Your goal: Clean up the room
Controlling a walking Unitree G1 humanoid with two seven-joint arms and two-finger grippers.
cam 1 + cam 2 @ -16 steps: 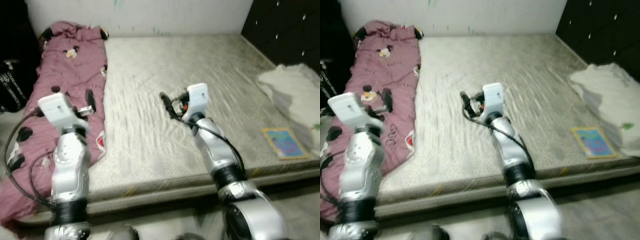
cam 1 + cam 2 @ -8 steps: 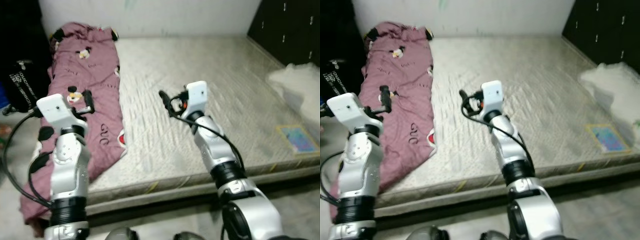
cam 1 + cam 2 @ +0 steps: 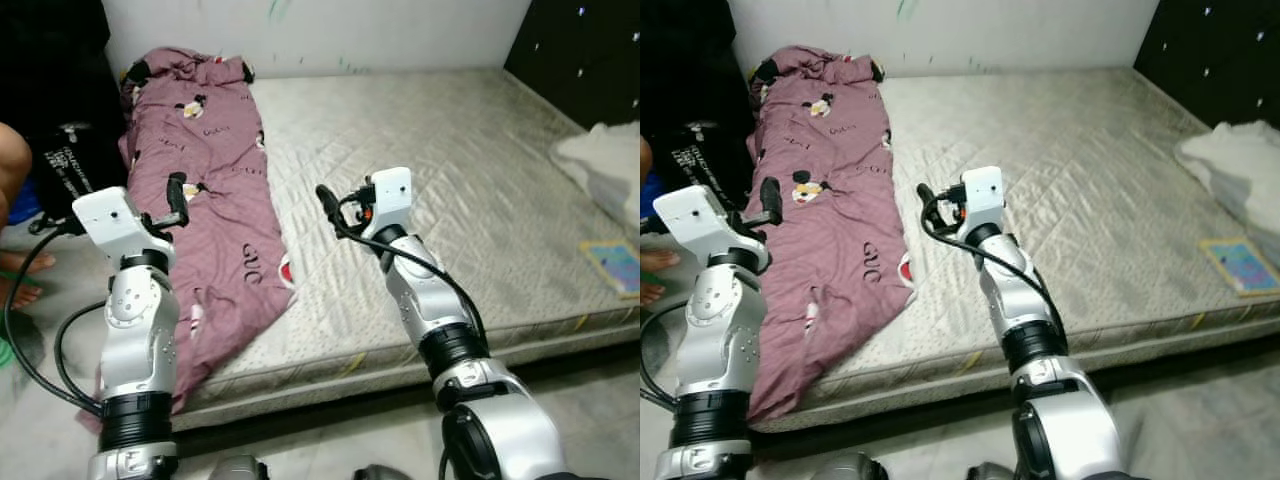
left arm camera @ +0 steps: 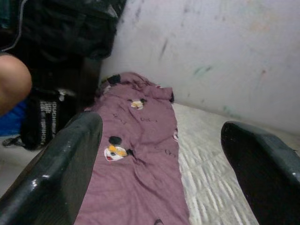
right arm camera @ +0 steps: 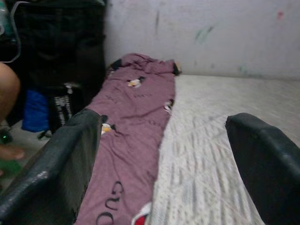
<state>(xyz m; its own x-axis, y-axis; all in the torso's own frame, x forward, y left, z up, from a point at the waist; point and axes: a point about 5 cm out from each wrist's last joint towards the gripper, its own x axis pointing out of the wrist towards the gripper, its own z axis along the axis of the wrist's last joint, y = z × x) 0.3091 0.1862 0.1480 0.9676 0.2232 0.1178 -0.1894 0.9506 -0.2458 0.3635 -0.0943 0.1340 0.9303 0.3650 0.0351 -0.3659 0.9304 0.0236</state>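
Lying along the bed's (image 3: 450,200) left edge w/ its long axis running head to foot, the mauve blanket (image 3: 215,200) is spilling off the near left corner. Left tool (image 3: 177,195), fingers apart & empty, is hanging right over it; right tool (image 3: 326,200), also apart, is sitting beside it over bare mattress. Left arm is nearer, I'd say.

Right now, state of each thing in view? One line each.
pink blanket: spread lengthwise along the mattress's left edge, lower end hanging over the side
mattress: bare, no sheet
white cloth: crumpled at the right edge
book: lying flat, closed
left gripper: open, empty
right gripper: open, empty
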